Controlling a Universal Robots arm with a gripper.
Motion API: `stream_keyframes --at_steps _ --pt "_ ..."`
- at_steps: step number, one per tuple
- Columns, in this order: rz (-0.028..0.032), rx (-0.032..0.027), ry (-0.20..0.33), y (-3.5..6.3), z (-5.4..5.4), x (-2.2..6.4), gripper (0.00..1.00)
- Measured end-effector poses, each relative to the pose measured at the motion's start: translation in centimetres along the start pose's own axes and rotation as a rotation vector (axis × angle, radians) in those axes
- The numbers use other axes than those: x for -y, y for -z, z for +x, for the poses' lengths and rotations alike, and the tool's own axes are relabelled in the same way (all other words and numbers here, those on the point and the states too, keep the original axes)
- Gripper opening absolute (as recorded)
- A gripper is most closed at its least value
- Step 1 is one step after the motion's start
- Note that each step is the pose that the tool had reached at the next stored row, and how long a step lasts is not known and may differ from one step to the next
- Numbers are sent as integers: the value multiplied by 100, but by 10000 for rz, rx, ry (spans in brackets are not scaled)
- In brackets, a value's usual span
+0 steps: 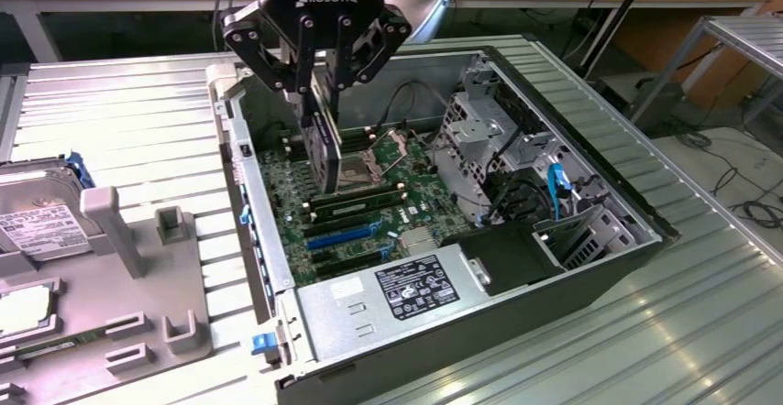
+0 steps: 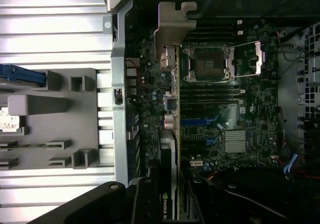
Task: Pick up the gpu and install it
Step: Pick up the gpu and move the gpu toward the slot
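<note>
Black gpu (image 1: 325, 148) hangs edge-down, pinched at its top by my hand (image 1: 322, 87), over the motherboard (image 1: 281, 199) in the case (image 1: 575, 116). My worry is misalignment: pressing off the blue slot (image 1: 339, 235), or the bracket (image 2: 172, 29) snagging the wall, could damage contacts

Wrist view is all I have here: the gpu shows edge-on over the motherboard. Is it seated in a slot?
Observer: No. In the exterior view the gpu hangs upright from the claw, its lower edge apparently clear of the motherboard.
Operator: How is it held?
Observer: The fingers pinch the card's upper edge from both sides.
Operator: What else is out there?
Observer: A silver hard drive with a white label lies at the exterior view's left edge.
</note>
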State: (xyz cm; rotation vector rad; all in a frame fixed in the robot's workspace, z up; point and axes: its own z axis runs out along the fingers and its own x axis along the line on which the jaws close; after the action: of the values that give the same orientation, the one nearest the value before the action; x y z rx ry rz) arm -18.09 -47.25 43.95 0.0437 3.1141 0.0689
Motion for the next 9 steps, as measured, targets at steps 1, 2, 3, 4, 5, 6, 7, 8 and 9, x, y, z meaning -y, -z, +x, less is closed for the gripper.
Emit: stream_keyframes --at_steps 1,2,3,4,5,6,7,8,9 --pt "-1 0 -1 -1 -9 0 27" --pt "-1 0 -1 -1 -22 -1 27" --pt "-1 0 -1 -2 -33 -1 27" --pt "0 0 -1 -2 -55 -2 27" --pt "0 0 -1 -2 -65 -2 27" --pt "0 0 -1 -2 -78 -2 27" --pt "-1 0 -1 -3 -90 -3 27" --pt "-2 1 -1 -4 -100 -3 27" --pt "0 0 -1 -3 -113 -3 27"
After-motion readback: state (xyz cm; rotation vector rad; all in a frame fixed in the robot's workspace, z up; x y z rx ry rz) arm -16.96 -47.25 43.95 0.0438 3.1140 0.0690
